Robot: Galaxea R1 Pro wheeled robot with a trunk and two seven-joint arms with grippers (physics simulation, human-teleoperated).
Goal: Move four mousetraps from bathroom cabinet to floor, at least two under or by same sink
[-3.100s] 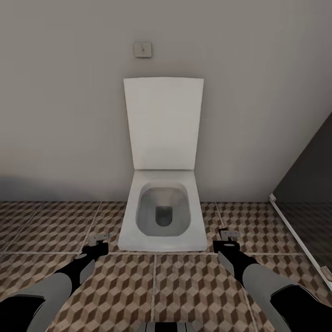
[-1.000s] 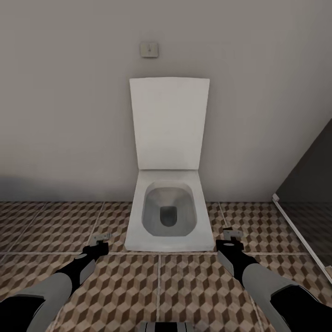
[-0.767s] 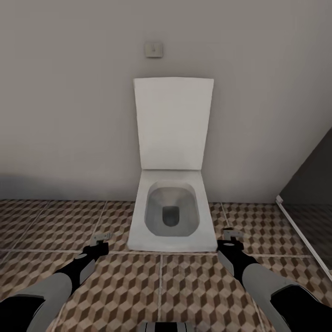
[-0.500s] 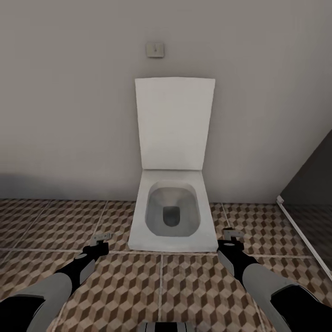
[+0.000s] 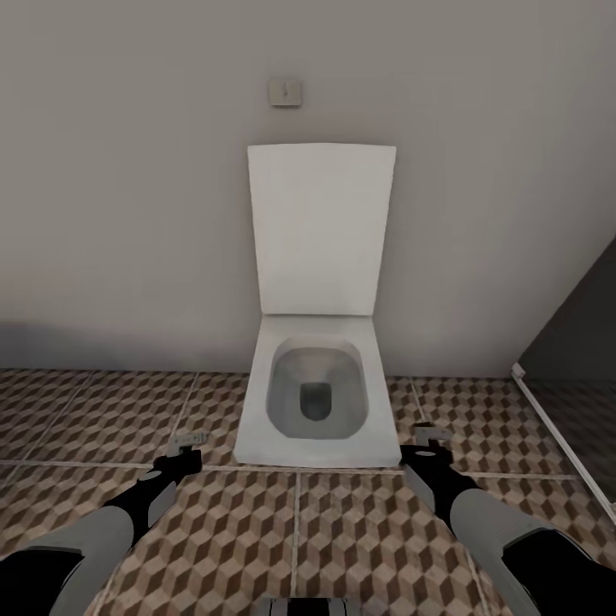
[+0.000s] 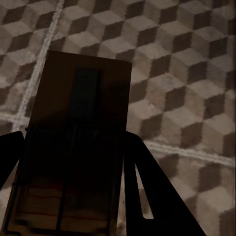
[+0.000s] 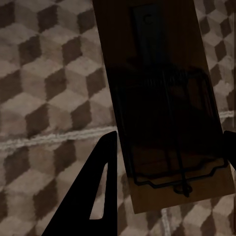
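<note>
I face a white square toilet with its lid up, standing against the grey wall. My left pincer is clamped on a flat brown wooden mousetrap, held above the cube-patterned brown and beige tiled floor. My right pincer is clamped on a second tan mousetrap with a wire spring, also over the tiles.

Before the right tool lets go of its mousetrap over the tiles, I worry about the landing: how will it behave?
The mousetrap in the right tool looks like a flat, stiff board, so it will likely land flat, not roll. It seems light. Its wire frame looks thin, so a hard drop onto the bathroom floor might jar it.
</note>
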